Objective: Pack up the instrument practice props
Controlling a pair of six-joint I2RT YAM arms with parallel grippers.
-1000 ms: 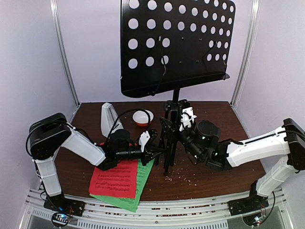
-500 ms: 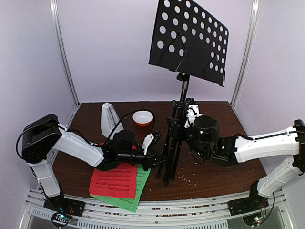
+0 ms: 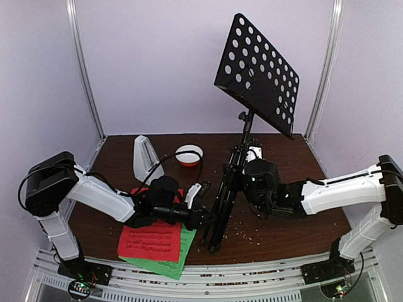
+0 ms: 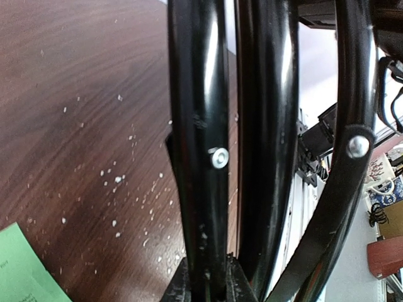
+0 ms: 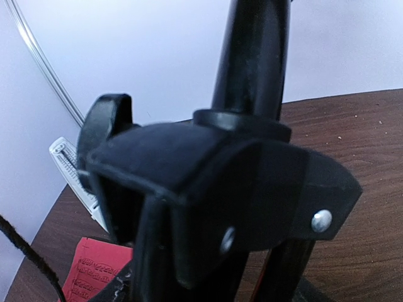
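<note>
the left gripper (image 3: pixel 204 217) is clenched on a lower leg of the music stand (image 3: pixel 257 74), which leans tilted over the middle of the table (image 3: pixel 302 226), its perforated desk high at the back. the right gripper (image 3: pixel 243 170) sits at the stand's hub; whether it is closed cannot be told. the bowl (image 3: pixel 189 155), white inside, stands beside the metronome (image 3: pixel 144 159) at the back left, and the red page (image 3: pixel 151 239) lies on the green page (image 3: pixel 169 263) in front.
</note>
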